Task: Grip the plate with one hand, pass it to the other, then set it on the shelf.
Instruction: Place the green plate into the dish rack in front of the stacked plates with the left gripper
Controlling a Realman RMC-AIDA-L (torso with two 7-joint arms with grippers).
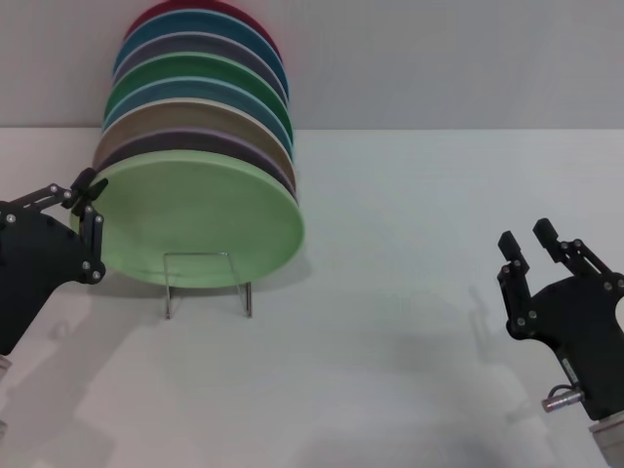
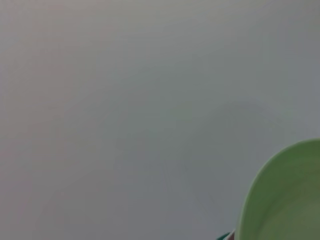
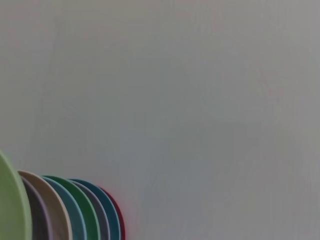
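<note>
Looking down through the head camera, I saw the plate (image 1: 200, 219) standing on edge at the front of a row of coloured plates (image 1: 200, 93), its pale mint face tilted toward me and its lower rim resting in the shelf (image 1: 207, 283), the small clear stand whose thin front legs touched the white counter (image 1: 409, 322).

My left end effector (image 1: 86, 210) sat at the plate's left rim, its fingers nearly closed, most likely on the rim. From this angle I could not be sure whether either tip actually touched the plate; it looked right at the edge. The left wrist camera gave me only a curved slice of the mint plate (image 2: 287, 200) against the pale counter, with none of that arm's fingers in sight.

My right end effector (image 1: 531, 244) hovered well apart from the stack, out over bare counter on the right side, fingers pointing up and spread with nothing between them. Its wrist camera caught the row edge-on: the mint rim (image 3: 10, 205) nearest, then purple, tan, teal, green, grey, blue and a red one (image 3: 118, 220) at the far end, all leaning together.
</note>
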